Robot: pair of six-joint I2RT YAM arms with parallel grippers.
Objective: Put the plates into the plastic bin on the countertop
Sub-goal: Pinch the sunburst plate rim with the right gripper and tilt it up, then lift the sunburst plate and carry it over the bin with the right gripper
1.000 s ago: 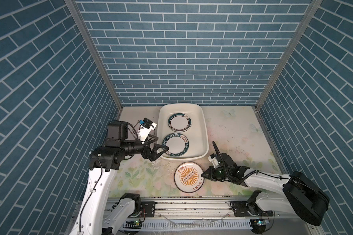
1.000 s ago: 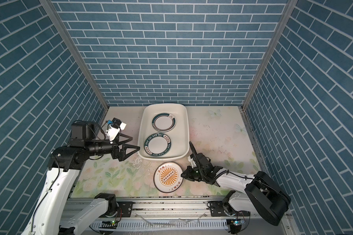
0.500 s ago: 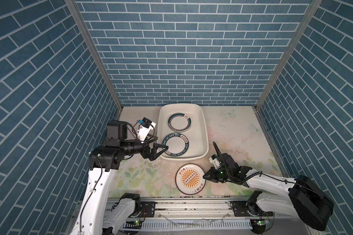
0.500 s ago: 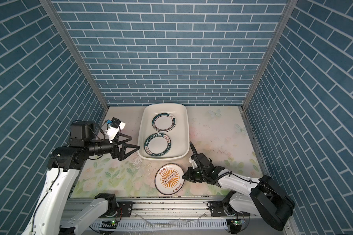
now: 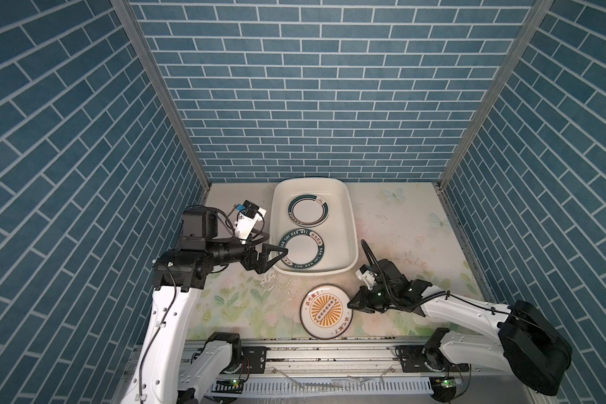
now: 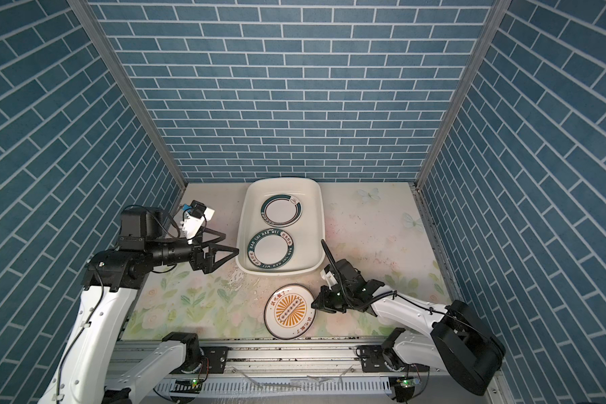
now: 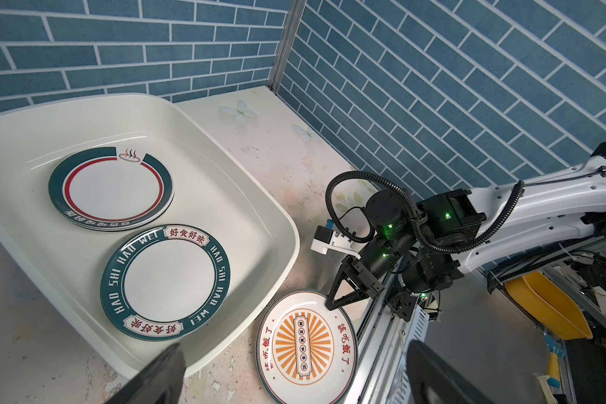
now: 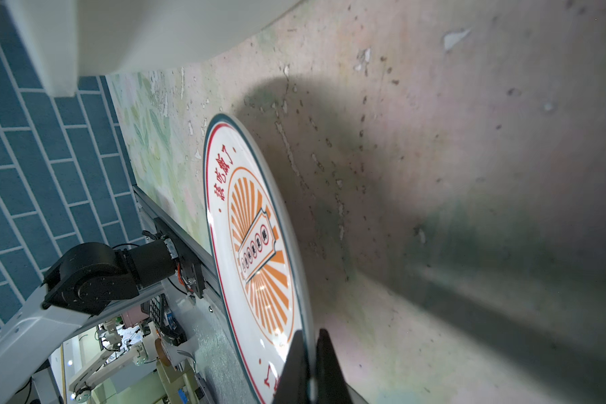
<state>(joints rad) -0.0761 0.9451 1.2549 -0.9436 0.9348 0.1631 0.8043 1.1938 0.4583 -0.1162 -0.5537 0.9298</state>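
Sunburst plate (image 5: 326, 312) face up on the countertop (image 5: 399, 238), just in front of the bin (image 5: 351, 217) and outside it, near rim at the countertop's front edge beside the rail (image 5: 329, 353). Round, so no long axis of its own; central label bar running diagonally, from near left to far right in both top views. Tilted: right rim raised, with shadow beneath it in the right wrist view; left rim low, contact with the countertop unclear. Pinched at that raised rim by the right gripper (image 5: 352, 305), jaws pressed onto the thin edge, one above and one below. Spread wide and holding nothing, the left gripper (image 5: 281, 250), hovering over the bin's near left rim and pointing right. Inside the bin, lying flat: a lettered plate (image 5: 302, 252) at the near end, and a stack (image 5: 308, 214) topped by a teal-ringed plate with a steam emblem at the far end, the two just apart. Between sunburst plate and bin, a narrow strip of scuffed, peeling floral print, then the bin's near wall. Blue brick-pattern walls (image 5: 312, 87) on three sides
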